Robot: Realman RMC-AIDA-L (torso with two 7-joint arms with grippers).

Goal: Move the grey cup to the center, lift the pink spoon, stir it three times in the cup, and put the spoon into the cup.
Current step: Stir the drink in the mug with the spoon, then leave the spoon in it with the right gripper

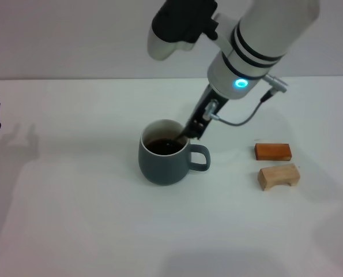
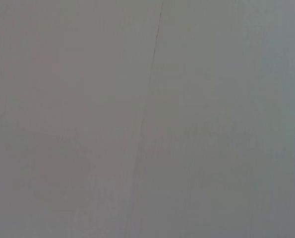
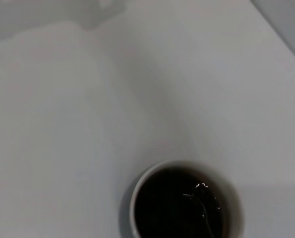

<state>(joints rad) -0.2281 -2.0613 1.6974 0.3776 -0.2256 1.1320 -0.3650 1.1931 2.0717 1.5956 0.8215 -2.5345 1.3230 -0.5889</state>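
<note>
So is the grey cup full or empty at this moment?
Not empty. The grey cup stands upright with dark liquid inside, filled to well below the rim; the right wrist view shows the same dark surface.

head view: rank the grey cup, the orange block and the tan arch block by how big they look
1. The grey cup, clearly the largest.
2-3. The tan arch block and the orange block look about alike. The tan one seems slightly bulkier, but it sits nearer the camera, so I will not rank them.

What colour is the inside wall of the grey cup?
White, seen best in the head view on the grey cup.
</note>
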